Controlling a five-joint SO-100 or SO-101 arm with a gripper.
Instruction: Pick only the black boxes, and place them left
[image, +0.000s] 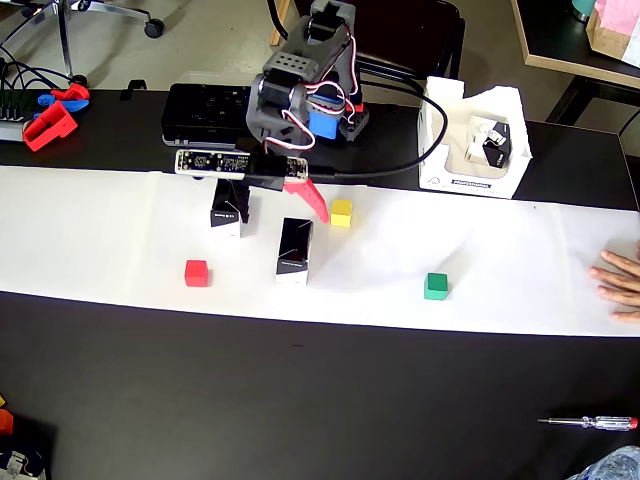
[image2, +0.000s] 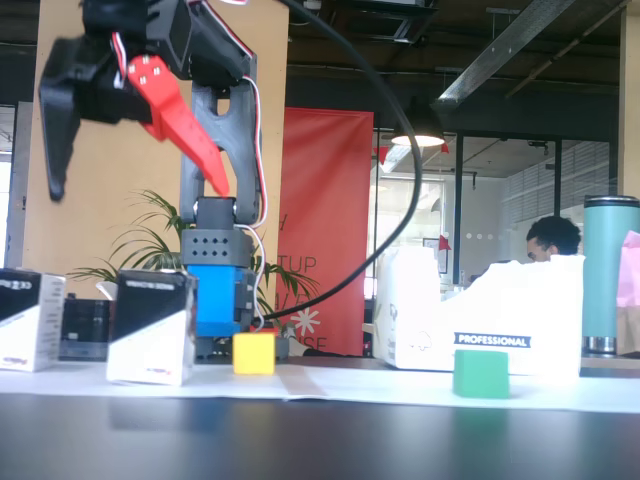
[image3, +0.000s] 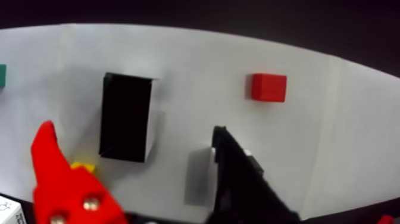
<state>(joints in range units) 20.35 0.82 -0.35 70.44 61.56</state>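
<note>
Two black boxes stand upright on the white paper strip (image: 120, 230). One box (image: 294, 250) is near the middle and the other box (image: 228, 213) is just left of it, under the arm. My gripper (image: 280, 210) is open and empty, raised above them, with a red finger (image: 310, 198) and a black finger. In the fixed view the gripper (image2: 140, 190) hangs well above both boxes (image2: 150, 325) (image2: 30, 320). In the wrist view one box (image3: 125, 116) lies between the fingers of the gripper (image3: 131, 128). The other box (image3: 199, 176) is partly hidden by the black finger (image3: 244, 179).
A red cube (image: 197, 272), a yellow cube (image: 341, 212) and a green cube (image: 436, 286) sit on the paper. A flat black device (image: 205, 110) and a white carton (image: 470, 140) stand behind. A person's hand (image: 620, 285) rests at the right edge. A screwdriver (image: 590, 422) lies front right.
</note>
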